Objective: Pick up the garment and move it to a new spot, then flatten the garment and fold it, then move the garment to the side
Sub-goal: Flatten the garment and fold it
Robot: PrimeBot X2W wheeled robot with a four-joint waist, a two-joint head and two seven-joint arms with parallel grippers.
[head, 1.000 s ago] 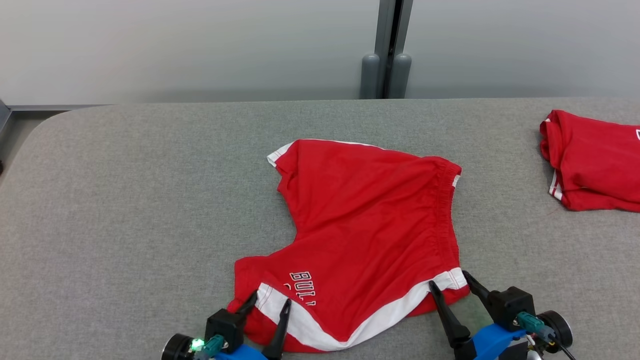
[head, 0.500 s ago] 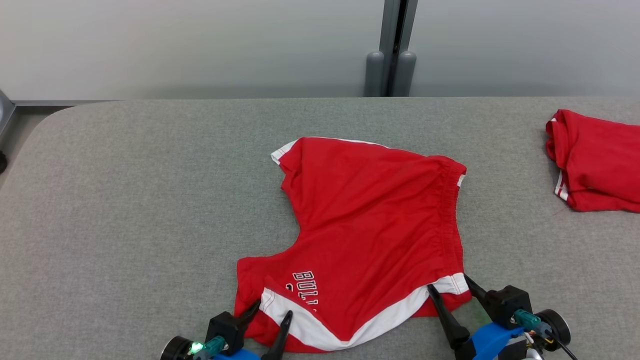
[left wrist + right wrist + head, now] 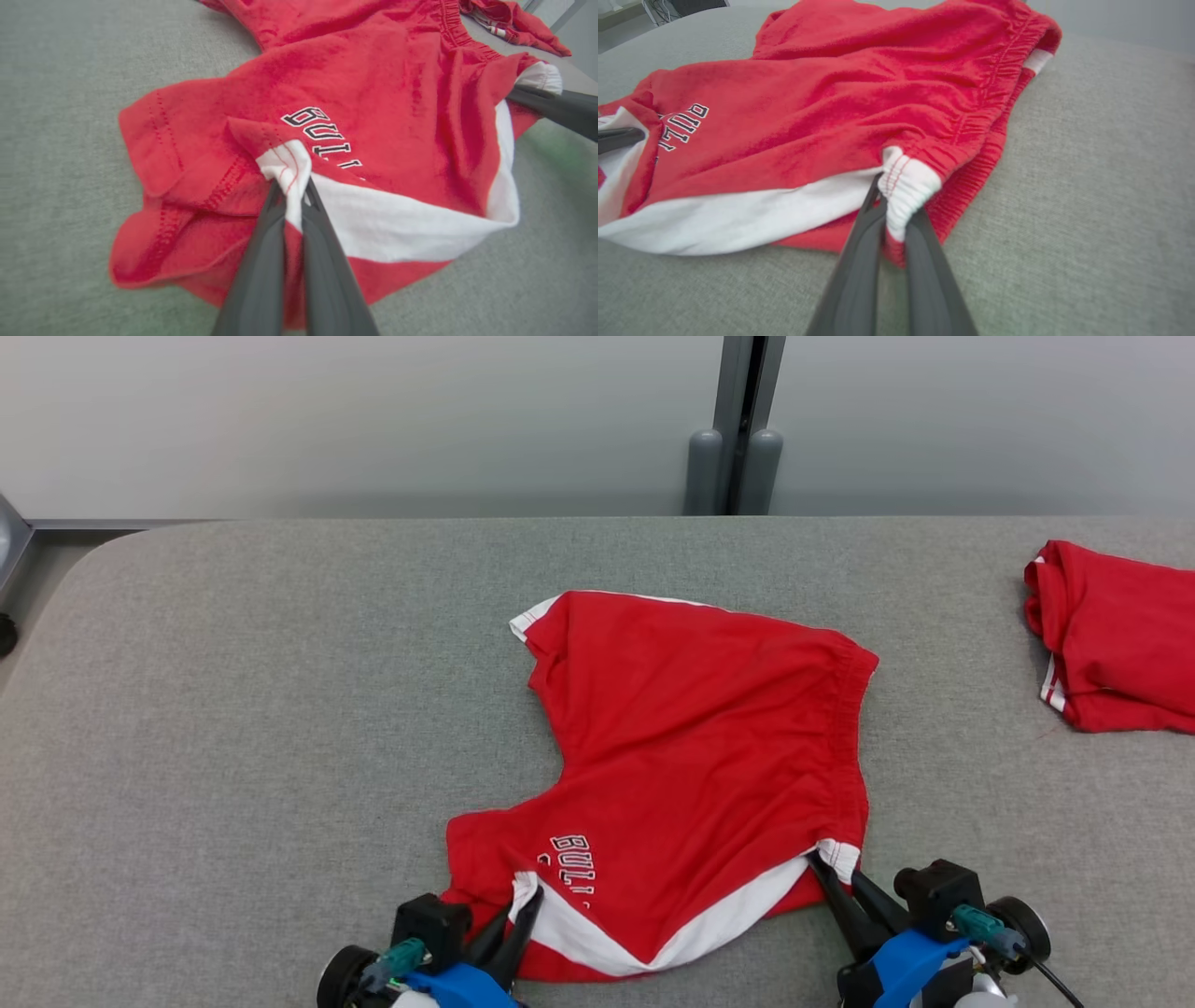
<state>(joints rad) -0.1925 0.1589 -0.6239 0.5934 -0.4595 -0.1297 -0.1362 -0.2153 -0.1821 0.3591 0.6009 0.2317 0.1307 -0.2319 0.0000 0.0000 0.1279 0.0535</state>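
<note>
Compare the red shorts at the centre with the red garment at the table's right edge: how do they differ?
The shorts lie spread open; the right-hand garment is bunched into a compact fold. The shorts are pinched by the left gripper and right gripper at their near corners; the right-hand garment is untouched. Both are red with white trim.

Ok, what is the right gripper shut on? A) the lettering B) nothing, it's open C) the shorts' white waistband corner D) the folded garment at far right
C: the right gripper is closed on the white elastic corner of the shorts.
</note>
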